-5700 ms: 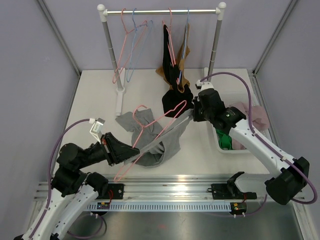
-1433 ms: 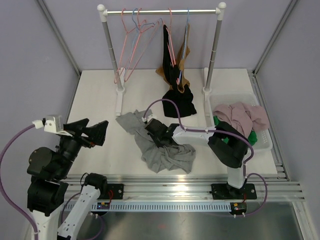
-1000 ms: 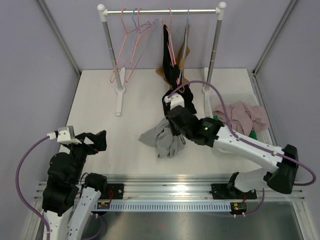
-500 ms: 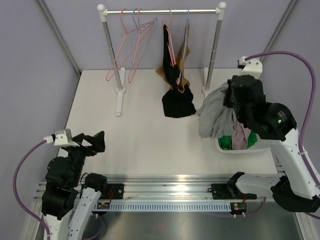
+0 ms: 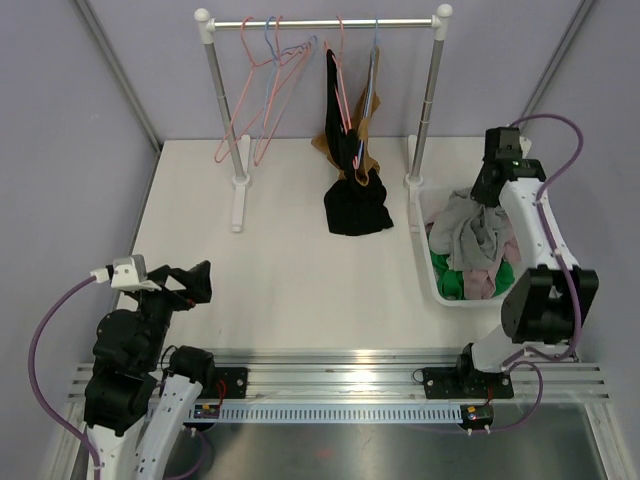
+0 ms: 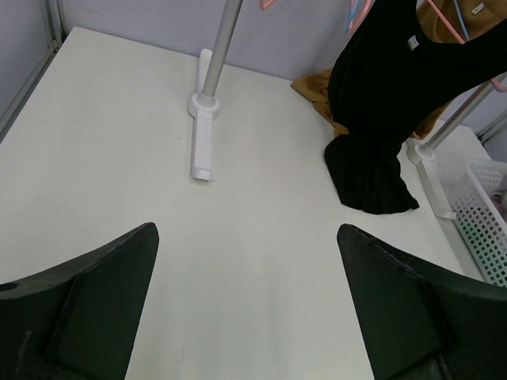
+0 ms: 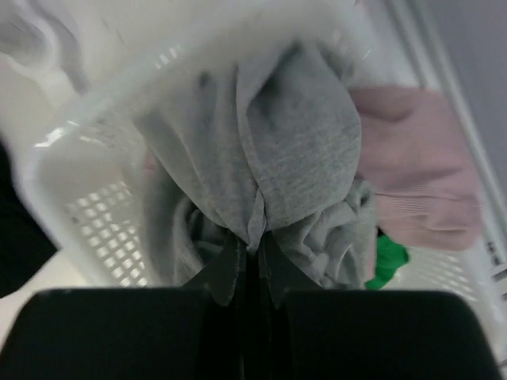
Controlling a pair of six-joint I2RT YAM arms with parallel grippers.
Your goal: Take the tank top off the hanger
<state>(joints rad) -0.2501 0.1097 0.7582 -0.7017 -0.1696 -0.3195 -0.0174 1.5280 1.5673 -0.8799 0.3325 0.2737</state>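
The right pincer (image 7: 252, 252) is pinching the grey tank top (image 5: 468, 230), which is lying in the white basket (image 5: 430, 282) on the right. The left pincer (image 6: 245, 237) is gaping wide, holding nothing.

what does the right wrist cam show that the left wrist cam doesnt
Only the right wrist view: the gray tank top pinched in the shut right gripper, with a pink garment and a green garment beside it.
Only the left wrist view: the open left gripper above the table, the rack post, and a black garment hanging down to the table.
Both: the white basket, though only its corner shows in the left wrist view.
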